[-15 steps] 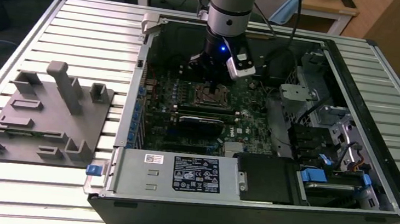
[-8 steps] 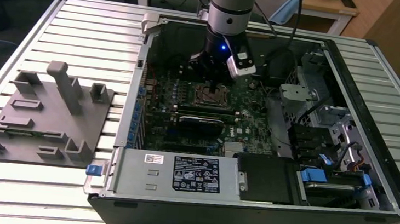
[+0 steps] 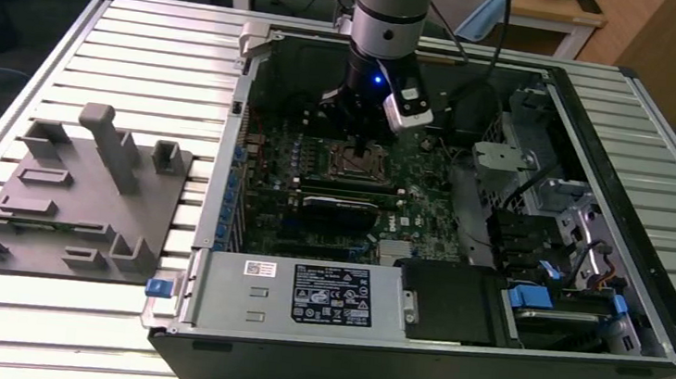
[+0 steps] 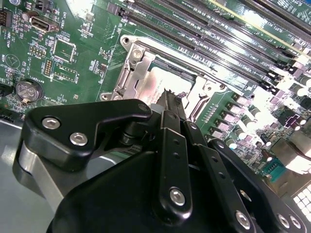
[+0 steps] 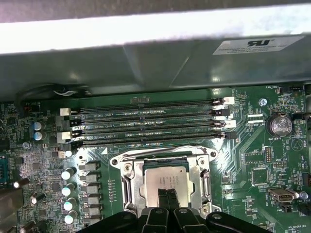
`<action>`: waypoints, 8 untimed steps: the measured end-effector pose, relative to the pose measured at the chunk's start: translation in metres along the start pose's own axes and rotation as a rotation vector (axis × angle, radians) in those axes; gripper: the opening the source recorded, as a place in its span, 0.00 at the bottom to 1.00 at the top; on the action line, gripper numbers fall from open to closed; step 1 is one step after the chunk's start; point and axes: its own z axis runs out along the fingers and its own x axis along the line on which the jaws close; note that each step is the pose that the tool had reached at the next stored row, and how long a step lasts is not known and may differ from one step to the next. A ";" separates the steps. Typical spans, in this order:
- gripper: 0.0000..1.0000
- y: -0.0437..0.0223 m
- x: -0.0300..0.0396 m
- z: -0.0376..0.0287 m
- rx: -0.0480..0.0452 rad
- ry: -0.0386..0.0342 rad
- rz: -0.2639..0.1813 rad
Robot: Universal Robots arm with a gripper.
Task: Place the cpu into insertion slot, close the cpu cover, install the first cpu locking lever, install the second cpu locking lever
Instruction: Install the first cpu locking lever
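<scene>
Gripper [image 3: 359, 145] hangs inside the open PC case [image 3: 633, 218], tips right over the cpu [image 5: 165, 180] on the green motherboard [image 3: 429, 208]. In both wrist views the fingers [image 5: 164, 199] are pressed together, narrow tips touching or just above the chip's silver top; can't tell if they bear on it, nothing pinched between them.

Progress, as I judge it: cpu already sits in the insertion slot [image 5: 131, 182], flat and square w/ the socket. The cpu cover [image 5: 200, 180] looks down around the chip, its window framing the top, but can't confirm it's fully seated. Locking levers: thin wire rods near the socket edges, too unclear to say if hooked. So step 1 done, cover approx closed, both levers prob. still left.
</scene>
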 end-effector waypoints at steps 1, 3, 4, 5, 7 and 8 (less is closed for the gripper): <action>0.10 0.0000 0.0000 0.0000 0.0000 0.0000 0.000; 0.10 0.0000 0.0000 0.0000 0.0000 0.0000 0.000; 0.10 0.0000 -0.0003 0.0000 0.0000 0.0001 -0.001; 0.10 0.0000 -0.0006 0.0000 -0.0001 0.0001 -0.002; 0.10 0.0000 -0.0007 0.0000 -0.0007 0.0001 -0.007; 0.10 0.0001 -0.0007 0.0001 -0.0008 0.0001 -0.008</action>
